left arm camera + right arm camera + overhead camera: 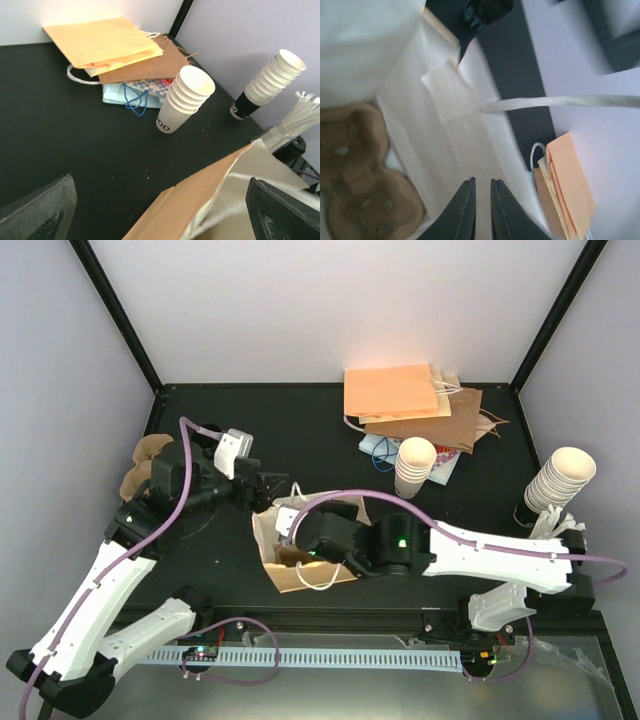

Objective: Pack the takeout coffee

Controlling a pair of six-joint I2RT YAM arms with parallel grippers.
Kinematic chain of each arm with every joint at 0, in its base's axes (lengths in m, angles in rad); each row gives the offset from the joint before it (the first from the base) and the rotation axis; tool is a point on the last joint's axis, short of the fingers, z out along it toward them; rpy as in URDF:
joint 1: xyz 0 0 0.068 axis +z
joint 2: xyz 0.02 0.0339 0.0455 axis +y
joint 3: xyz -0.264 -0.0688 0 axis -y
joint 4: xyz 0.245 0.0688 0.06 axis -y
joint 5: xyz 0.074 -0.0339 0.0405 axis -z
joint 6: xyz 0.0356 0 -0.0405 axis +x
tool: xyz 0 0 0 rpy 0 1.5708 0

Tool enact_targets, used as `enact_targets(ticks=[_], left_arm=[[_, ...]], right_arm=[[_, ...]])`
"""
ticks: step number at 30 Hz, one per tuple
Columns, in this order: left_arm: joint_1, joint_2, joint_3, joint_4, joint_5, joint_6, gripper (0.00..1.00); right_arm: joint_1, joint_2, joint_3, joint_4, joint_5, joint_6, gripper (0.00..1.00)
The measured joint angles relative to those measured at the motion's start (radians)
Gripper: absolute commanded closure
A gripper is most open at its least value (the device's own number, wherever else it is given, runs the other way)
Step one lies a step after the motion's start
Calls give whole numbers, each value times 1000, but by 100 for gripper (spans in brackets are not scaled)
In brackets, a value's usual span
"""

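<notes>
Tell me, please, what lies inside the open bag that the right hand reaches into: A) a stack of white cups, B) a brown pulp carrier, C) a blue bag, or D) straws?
B: the right wrist view shows the carrier at the bottom of the bag, left of the right hand.

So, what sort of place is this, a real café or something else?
Probably a robot test booth staged for takeout packing, not a café: plain white walls and black frame posts enclose a black table holding stacked lidless white paper cups and flat orange and brown paper bags.
</notes>
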Motion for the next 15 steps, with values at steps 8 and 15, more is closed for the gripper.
enact_targets(ticks=[8, 15], left_arm=[[0, 15, 0, -59, 18, 61, 14], [0, 26, -33, -37, 96, 130, 18]], right_arm=[[0, -91, 123, 72, -13, 8, 80], [-19, -222, 115, 120, -55, 65, 70]])
